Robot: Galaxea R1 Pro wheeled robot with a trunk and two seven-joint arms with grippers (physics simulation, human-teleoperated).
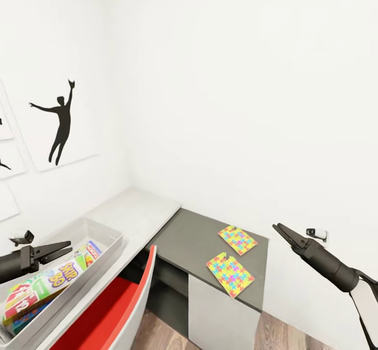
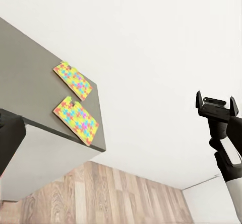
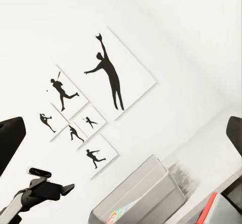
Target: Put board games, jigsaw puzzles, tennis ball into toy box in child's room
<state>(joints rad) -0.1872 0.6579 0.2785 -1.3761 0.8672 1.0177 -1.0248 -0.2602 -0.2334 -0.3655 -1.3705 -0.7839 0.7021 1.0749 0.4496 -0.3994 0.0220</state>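
From where I stand, the two jigsaw puzzles [image 1: 231, 258] lie flat on the dark tabletop [image 1: 184, 240] at about five o'clock, well apart from the toy box [image 1: 100, 234] at eight o'clock, which already holds board games [image 1: 47, 284]. I think the right gripper [image 1: 281, 229] should come down from above on one puzzle's edge. It looks open and empty; the left gripper [image 1: 63, 250] is slightly open, holding nothing.

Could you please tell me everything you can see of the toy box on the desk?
The toy box is a light grey, shallow rectangular bin with flared, plastic-looking sides. It rests on the light grey part of the table, near the wall with the silhouette pictures. Board games with bright cartoon print lie inside it, tilted. The left gripper hovers above it with jaws open, touching nothing.
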